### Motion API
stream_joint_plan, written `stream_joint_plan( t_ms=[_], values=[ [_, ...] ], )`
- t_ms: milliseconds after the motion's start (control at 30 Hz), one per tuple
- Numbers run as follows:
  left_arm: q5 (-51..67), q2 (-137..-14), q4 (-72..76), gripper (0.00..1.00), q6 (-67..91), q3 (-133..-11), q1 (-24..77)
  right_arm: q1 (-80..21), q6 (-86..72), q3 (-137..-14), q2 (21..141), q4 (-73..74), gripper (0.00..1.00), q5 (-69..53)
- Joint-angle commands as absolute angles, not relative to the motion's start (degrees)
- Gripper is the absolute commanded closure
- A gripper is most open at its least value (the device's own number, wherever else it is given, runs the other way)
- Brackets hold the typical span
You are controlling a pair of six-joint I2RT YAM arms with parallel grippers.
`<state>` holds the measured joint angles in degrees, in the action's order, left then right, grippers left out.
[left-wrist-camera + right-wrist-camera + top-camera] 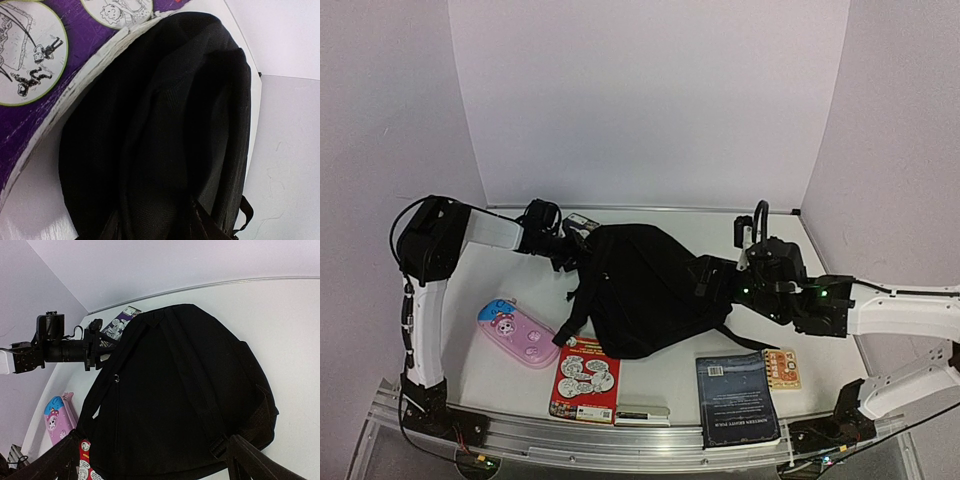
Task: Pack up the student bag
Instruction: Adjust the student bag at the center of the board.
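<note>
Black limp fabric, the bag (640,290) slumps on the table (510,290) between both arms, likely light and floppy, so I'd pinch a strap (575,305); right gripper (712,280) gapes wide beside it, while for the left gripper (567,243) I cannot tell.

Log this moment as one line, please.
student bag: lying centre | left gripper: at its far-left edge, grip unclear | right gripper: open at its right side | pink pouch, red book, blue book: outside bag
</note>
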<state>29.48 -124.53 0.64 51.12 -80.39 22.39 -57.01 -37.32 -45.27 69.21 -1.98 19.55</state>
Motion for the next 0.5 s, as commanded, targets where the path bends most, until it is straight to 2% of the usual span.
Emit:
stream_joint_plan(
  t_ms=[0,67,133,200,267,467],
  values=[
    [30.9,-126.2,2.9,0.57,51.7,-83.6,22.5,-56.8,-38.7,-43.9,65.6,-2.5,0.02,21.3],
    [32.0,-126.9,3.9,0.70,52.0,-84.2,22.4,-56.8,-38.9,-43.4,64.8,-2.3,0.02,21.6],
    [33.5,-126.9,5.6,0.88,52.4,-84.5,22.4,-56.8,-39.1,-43.1,64.2,-2.0,0.02,21.9],
    [33.6,-124.8,7.1,0.97,51.9,-84.3,22.4,-56.8,-39.2,-43.0,63.5,-1.7,0.02,22.1],
    [32.6,-122.1,7.9,1.00,50.2,-84.0,22.5,-56.7,-39.2,-43.0,62.9,-1.4,0.02,22.5],
    [29.8,-111.3,6.0,1.00,42.2,-86.5,22.5,-56.7,-38.6,-44.2,63.3,-0.3,0.02,24.4]
  ],
)
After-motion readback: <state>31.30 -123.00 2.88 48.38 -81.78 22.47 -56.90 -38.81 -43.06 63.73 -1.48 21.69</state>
